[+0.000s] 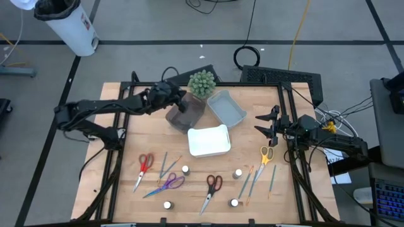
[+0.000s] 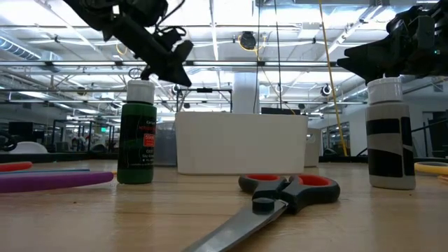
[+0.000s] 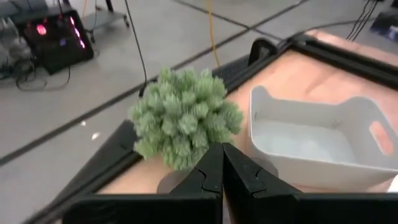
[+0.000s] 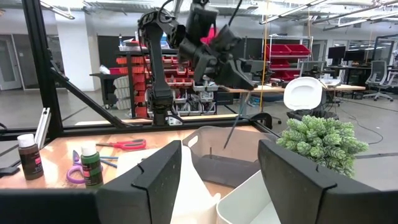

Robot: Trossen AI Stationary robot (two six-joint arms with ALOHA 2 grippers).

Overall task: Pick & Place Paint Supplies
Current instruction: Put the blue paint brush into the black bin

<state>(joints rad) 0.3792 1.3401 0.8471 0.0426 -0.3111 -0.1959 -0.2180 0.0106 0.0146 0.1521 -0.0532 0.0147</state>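
Could lose the brush over the tray wall if let go while it hangs slantwise. Could also knock the spiky plant, just beside the brown tray on its far side, by swinging farther that way.

Shows the left claw pinched fully together above the brown tray, at the far middle of the table. Appears to grip a thin brush by its upper end, with the lower end reaching down into the tray; cannot tell from the right wrist view whether the tip touches the floor of it. Looks like the drop-off step for this one item.

Finds the right claw half open and holding nothing, at the right side of the table. Places the yellow-handled scissors just on the near side of it, with several more brushes nearer still. Might clip the blue-grey tray, to its left, if sent across carelessly.

Leaves most of the job undone, judging by the near half of the table: red scissors, purple scissors, dark-handled scissors and four small bottles all loose on the wood, well apart from both claws. Shows nothing visible inside the white tray.
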